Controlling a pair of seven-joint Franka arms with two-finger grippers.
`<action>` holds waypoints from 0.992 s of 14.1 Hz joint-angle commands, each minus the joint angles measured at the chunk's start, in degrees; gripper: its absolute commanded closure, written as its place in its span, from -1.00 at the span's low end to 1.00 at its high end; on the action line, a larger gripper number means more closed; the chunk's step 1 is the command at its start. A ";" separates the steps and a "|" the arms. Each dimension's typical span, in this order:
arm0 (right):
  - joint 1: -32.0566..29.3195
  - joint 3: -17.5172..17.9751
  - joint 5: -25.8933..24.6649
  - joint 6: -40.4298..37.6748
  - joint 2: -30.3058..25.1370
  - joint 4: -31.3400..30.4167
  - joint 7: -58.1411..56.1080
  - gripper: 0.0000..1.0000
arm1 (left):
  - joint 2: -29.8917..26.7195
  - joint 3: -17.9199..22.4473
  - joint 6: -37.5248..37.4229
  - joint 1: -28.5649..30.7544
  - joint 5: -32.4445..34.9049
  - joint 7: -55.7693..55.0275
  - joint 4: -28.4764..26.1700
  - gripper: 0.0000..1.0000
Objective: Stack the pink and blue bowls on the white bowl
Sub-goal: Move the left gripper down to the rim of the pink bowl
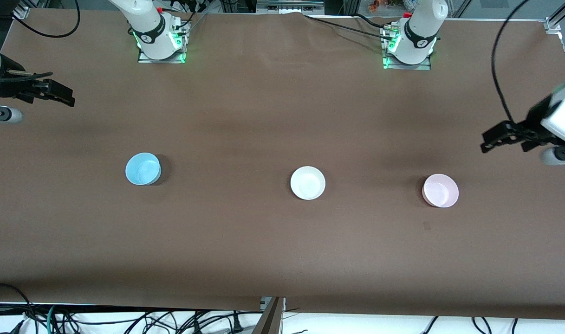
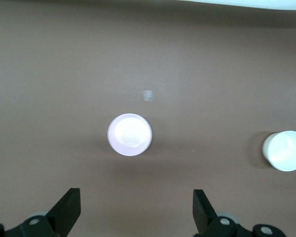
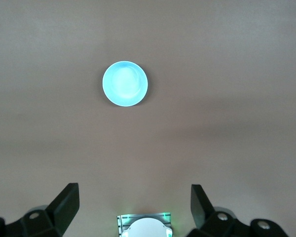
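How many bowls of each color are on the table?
Blue bowl: 1
White bowl: 1
Pink bowl: 1
Total: 3 bowls, each standing apart on the brown table.

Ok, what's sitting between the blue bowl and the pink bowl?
The white bowl sits between the blue bowl and the pink bowl, apart from both, seen in the front view.

Brown table cover point(image 1: 263, 116) (creased near its top edge), loose black cables point(image 1: 171, 320)
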 commanded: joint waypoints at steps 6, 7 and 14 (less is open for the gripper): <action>-0.69 0.37 0.68 -0.60 0.53 1.34 0.04 -1.00 | 11.84 -0.42 17.83 11.69 1.05 15.74 -7.55 -1.00; -0.69 0.37 0.77 -0.60 0.53 1.34 0.04 -1.00 | 12.19 -0.42 24.06 11.69 1.14 15.74 -11.85 -1.00; -0.69 0.37 0.77 -0.60 0.71 1.34 -0.39 -1.00 | 12.90 -0.95 47.49 12.31 1.14 14.60 -30.86 -1.00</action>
